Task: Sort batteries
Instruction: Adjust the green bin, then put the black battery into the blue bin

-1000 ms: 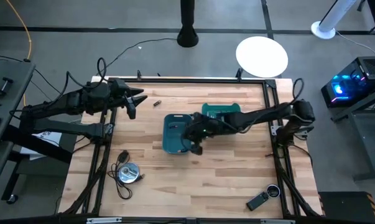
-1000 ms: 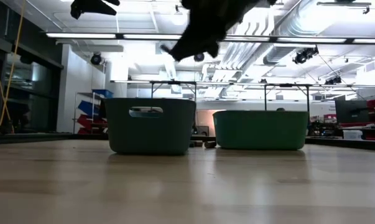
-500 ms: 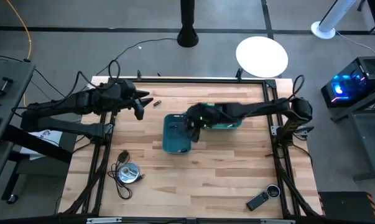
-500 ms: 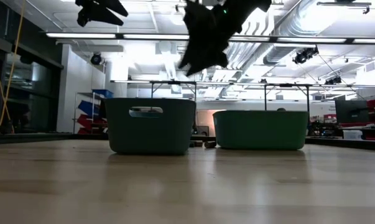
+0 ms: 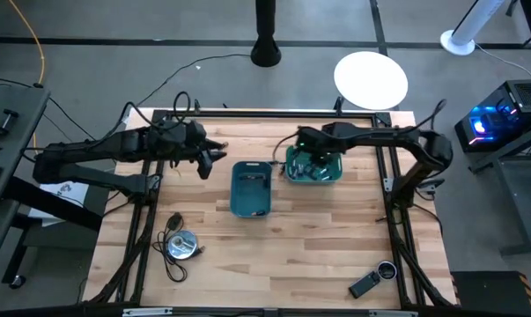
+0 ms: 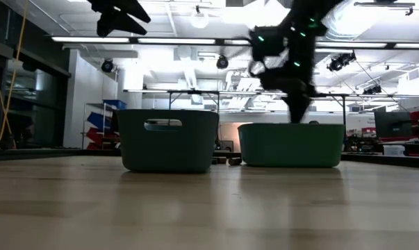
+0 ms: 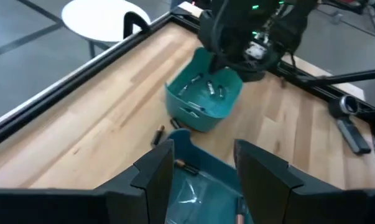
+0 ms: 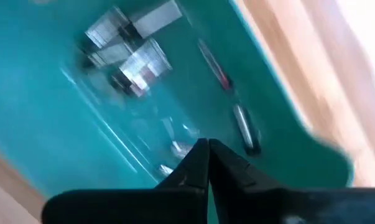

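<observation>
Right gripper: I have it down inside the green bin, fingertips pinched together with nothing visible between them. Half a second ago it was over the blue bin, so it has swung across and dipped in.
Left gripper: held above the worktop just left of the blue bin, fingers spread apart, nothing in them. It has edged toward the bins over the last second.
Batteries in green bin: a handful of small cells lie on the floor of this bin; my right wrist camera shows a few just ahead of the fingertips.
Blue bin contents: at least one cell near its rim in the left wrist view.
Loose batteries: a couple on the wood between the two bins, touching neither.
What the change means: I read the right arm's crossing as a delivery into the green bin, though I can't see a cell leave the fingers.
Left to do: the loose cells on the wood, nearest my left arm.
</observation>
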You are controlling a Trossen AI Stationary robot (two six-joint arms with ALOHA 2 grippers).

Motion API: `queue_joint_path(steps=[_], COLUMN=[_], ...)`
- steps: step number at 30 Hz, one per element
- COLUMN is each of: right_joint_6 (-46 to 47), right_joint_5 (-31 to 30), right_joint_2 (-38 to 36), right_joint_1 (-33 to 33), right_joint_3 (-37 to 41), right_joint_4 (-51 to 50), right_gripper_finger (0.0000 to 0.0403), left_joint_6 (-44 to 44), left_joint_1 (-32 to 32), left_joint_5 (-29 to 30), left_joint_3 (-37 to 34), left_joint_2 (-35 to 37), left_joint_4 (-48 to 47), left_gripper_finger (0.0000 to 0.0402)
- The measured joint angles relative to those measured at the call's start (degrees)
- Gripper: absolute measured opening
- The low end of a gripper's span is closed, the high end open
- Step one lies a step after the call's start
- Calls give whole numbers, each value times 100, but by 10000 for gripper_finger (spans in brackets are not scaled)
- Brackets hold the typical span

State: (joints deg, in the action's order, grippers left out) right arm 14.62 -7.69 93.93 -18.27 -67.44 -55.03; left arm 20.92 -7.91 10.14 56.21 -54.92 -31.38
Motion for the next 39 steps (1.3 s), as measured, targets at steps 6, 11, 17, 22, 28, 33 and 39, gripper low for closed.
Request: queue_joint_path(steps=[6, 11, 17, 22, 28, 33, 39], right_joint_6=[422, 820, 1366, 1773, 2046, 1833, 1681], right_joint_5=[29, -135, -394, -581, -395, 172, 520], right_joint_2=[-569, -702, -1049, -1716, -2515, -2548, -1638], right_joint_1=[-244, -276, -218, -274, -184, -67, -51], right_joint_3=[844, 1361, 1693, 1697, 1365, 1160, 574], right_joint_4=[217, -239, -774, -1000, -66, 2620, 3360], right_gripper_finger=[1, 0, 0, 0, 0, 0, 0], left_joint_6=[-102, -236, -309, -327, -382, -480, -648], left_joint_1=[-6, -43, -41, -41, -41, -43, -56], left_joint_5=[196, 268, 292, 319, 482, 566, 836], left_joint_3=[0, 0, 0, 0, 0, 0, 4], left_joint_2=[-9, -9, -9, -7, -7, -7, -59], left_joint_4=[37, 258, 303, 302, 299, 298, 295], left_gripper_finger=[158, 158, 158, 158, 158, 158, 158])
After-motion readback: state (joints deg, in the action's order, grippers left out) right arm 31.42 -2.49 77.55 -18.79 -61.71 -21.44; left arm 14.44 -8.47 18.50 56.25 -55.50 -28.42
